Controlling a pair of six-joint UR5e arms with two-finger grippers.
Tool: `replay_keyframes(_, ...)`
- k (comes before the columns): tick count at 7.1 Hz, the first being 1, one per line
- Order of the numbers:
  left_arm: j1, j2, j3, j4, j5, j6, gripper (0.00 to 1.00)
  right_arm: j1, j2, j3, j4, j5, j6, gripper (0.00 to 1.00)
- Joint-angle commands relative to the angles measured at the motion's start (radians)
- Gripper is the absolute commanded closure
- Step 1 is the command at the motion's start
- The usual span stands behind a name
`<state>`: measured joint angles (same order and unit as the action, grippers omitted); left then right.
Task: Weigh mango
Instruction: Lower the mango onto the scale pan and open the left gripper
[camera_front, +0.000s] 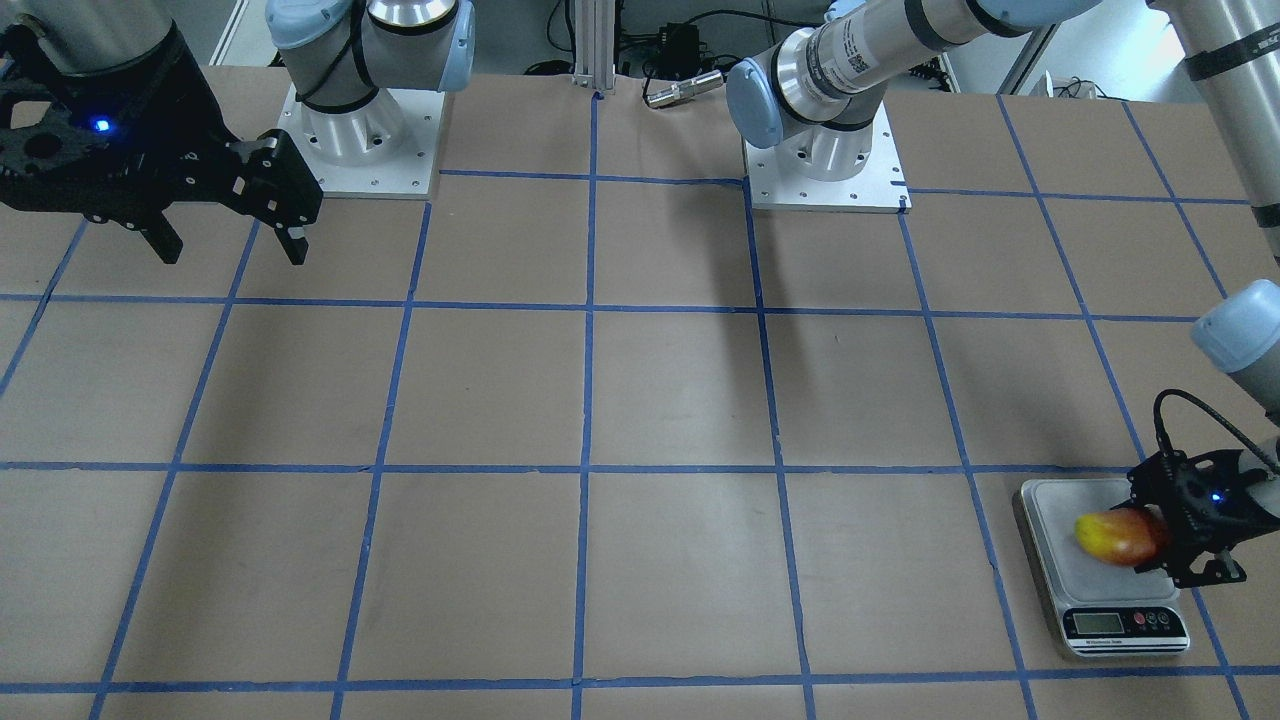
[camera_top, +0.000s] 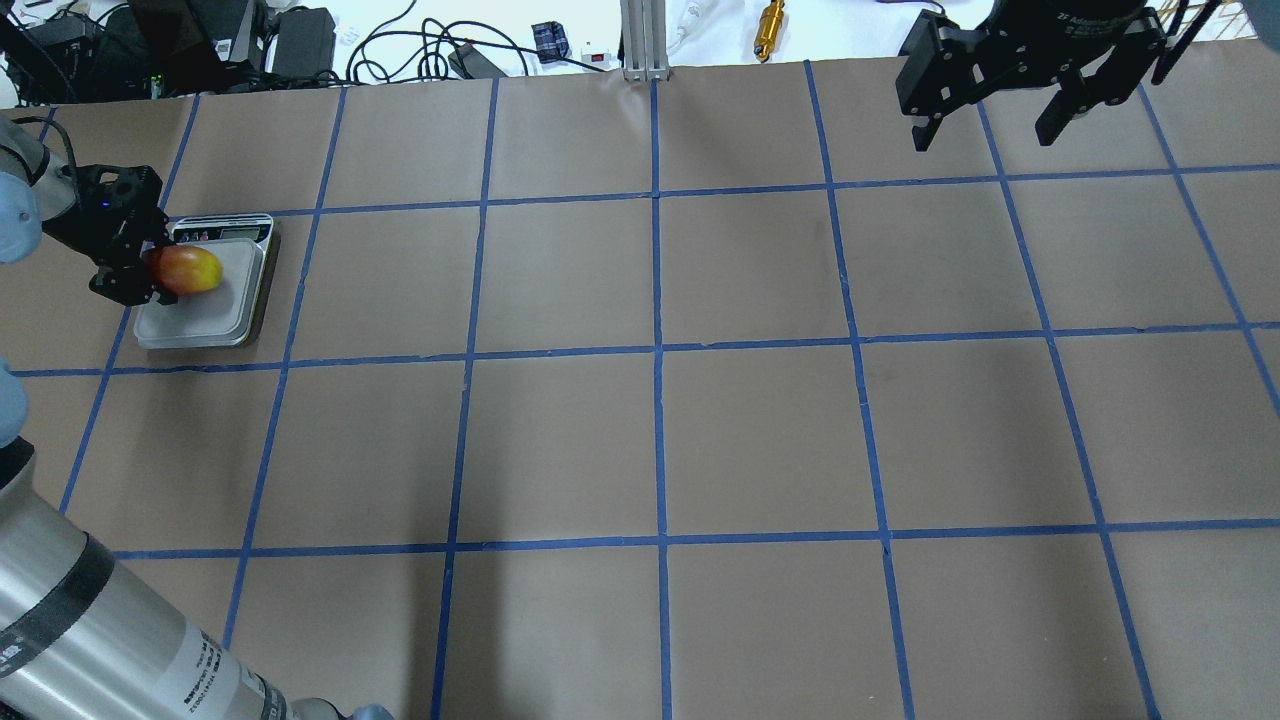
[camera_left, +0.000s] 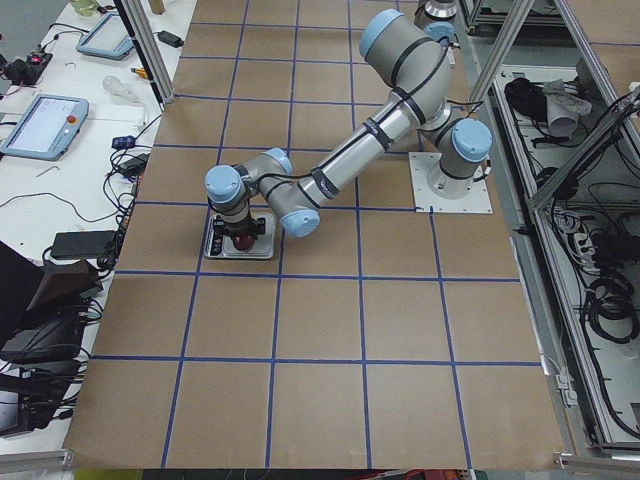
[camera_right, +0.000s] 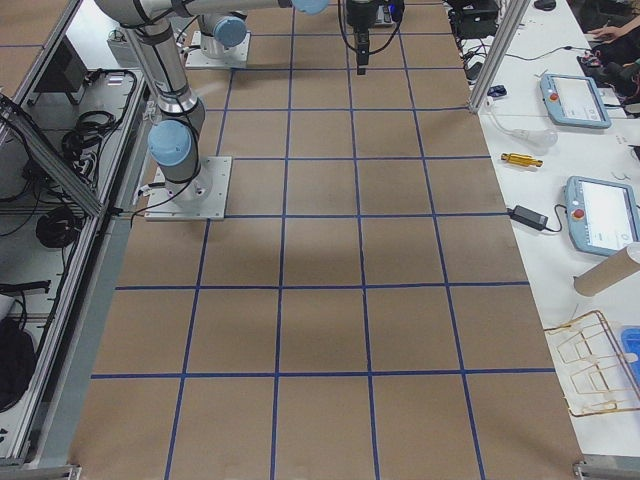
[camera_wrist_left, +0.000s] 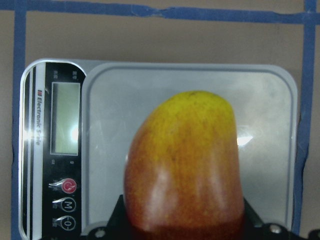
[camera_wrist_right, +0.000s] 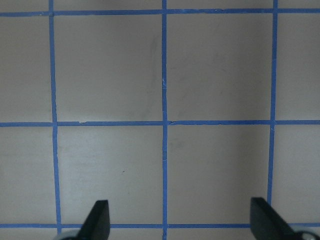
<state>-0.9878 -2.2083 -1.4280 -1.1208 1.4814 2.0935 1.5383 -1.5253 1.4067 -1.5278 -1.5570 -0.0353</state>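
Observation:
The mango, yellow at its tip and red at the held end, lies over the platform of a silver kitchen scale at the table's left end. My left gripper is shut on the mango's red end. The overhead view shows the same: mango, scale, left gripper. In the left wrist view the mango fills the middle above the scale platform. I cannot tell whether it rests on the platform. The scale's display shows no readable digits. My right gripper is open and empty, high over the far right; its fingertips frame bare paper.
The table is brown paper with a blue tape grid. The arm bases stand at the robot's side. My left forearm crosses the near left corner. Cables and a gold cylinder lie beyond the far edge.

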Motion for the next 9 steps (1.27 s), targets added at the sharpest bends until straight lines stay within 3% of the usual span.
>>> replay_keyframes(1,-0.002,0.015,0.0,-0.002,-0.009,-0.022,0.09,0.0,0.001,0.0,0.0,0.002,0.0,0.0)
replay_keyframes(3,-0.012,0.088,-0.009,-0.048,0.006,-0.044,0.08,0.0,0.001,0.0,-0.002,0.002,0.0,0.0)
replay_keyframes(6,-0.006,0.308,-0.023,-0.367,0.011,-0.211,0.0,0.0,-0.001,0.0,0.0,0.002,0.0,0.0)
replay_keyframes(9,-0.008,0.534,-0.032,-0.557,0.011,-0.45,0.0,0.0,0.001,0.0,0.0,0.0,0.0,0.0)
